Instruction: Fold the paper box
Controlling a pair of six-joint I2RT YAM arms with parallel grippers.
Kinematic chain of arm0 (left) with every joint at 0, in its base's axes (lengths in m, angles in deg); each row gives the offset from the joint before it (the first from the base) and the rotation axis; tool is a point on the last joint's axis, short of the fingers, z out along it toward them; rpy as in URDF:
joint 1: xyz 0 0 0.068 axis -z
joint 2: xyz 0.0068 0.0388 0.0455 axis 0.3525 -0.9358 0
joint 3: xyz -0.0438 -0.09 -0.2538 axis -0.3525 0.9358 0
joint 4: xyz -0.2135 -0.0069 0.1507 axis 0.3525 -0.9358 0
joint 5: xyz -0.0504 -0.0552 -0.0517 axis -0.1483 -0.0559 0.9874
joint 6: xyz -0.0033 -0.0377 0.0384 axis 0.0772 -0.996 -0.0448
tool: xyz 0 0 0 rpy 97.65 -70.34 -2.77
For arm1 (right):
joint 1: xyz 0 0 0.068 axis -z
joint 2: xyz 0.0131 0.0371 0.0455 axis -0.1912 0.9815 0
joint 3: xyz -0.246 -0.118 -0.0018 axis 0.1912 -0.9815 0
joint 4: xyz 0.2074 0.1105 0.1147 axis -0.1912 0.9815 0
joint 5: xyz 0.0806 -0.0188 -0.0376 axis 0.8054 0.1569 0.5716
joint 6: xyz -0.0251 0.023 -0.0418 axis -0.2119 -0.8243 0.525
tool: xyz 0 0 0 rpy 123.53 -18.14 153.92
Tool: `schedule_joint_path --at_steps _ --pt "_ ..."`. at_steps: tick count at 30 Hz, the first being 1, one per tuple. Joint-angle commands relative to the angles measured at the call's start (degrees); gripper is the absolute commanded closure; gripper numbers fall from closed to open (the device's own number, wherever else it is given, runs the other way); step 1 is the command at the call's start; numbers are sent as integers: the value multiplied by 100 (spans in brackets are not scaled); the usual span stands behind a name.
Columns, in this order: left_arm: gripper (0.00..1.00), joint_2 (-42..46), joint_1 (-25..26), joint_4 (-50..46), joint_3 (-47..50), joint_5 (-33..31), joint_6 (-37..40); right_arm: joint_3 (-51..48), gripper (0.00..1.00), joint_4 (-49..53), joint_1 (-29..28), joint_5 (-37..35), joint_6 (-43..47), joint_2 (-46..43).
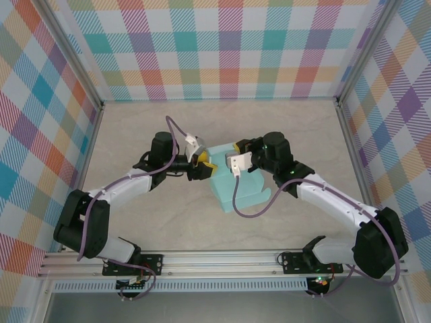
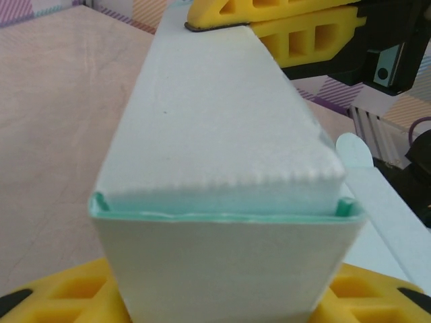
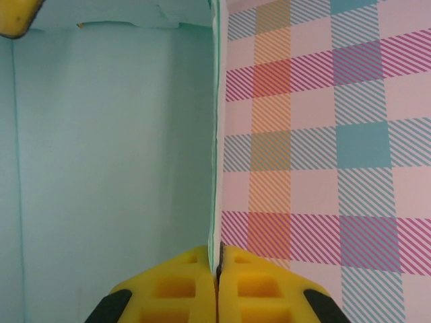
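The paper box is standing close against the left wrist camera, its end wall rising between the left jaws' yellow fingers. Whether they are clamping it cannot be told. The right jaws are pinching its far wall edge. It is resting mid-way across the table with open surface around it, and the left arm and right arm are bending inward.

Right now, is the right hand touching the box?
Touching. In the right wrist view, the right hand pinches a thin wall of the box between its fingers.

1 paper box, prob. one pc; 2 end effectors; 2 arms
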Motion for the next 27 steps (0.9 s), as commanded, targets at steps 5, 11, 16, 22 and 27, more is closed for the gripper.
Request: schedule_joint_path --at_steps 5,11,16,22,27 --pt "65 -292 55 -73 -347 406 -189 -177 94 -408 -166 27 113 -31" --pt "74 -420 147 314 -355 252 -484 -218 94 -530 -380 -205 259 144" --pt "89 -449 139 273 -301 -126 -295 -52 74 -332 -319 -297 -271 128" --pt "89 -481 120 663 -181 -686 -370 705 51 1412 643 1166 -2130 -336" --pt "89 -372 118 704 -212 -744 109 918 48 1973 2168 3117 -3698 -365"
